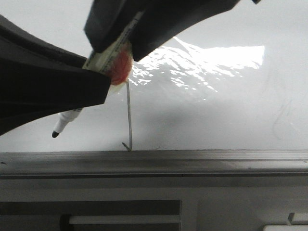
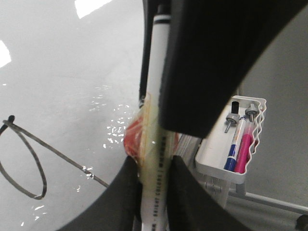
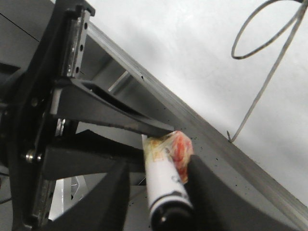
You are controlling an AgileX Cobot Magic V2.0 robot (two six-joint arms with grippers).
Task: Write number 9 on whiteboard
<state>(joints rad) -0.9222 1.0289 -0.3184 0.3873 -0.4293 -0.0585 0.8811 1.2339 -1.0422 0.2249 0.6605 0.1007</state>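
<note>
The whiteboard [image 1: 216,110] fills the front view, with its grey ledge [image 1: 192,161] below. The number 9 shows its straight stem and tiny hook [image 1: 130,115]; its loop is hidden behind the grippers there. The loop and stem show in the left wrist view [image 2: 53,150] and the right wrist view [image 3: 265,79]. A white marker [image 1: 67,119] with a red taped lump points its dark tip down-left, off the board. My left gripper [image 2: 156,163] is shut on its barrel. My right gripper [image 3: 159,173] straddles its back end, with a gap beside one finger.
A white wire tray [image 2: 211,159] beside the board holds a blue marker [image 2: 233,154], a pink marker [image 2: 245,149] and others. Glare covers the board's upper middle [image 1: 216,57]. Faint grey smudges lie at the right [image 1: 284,115].
</note>
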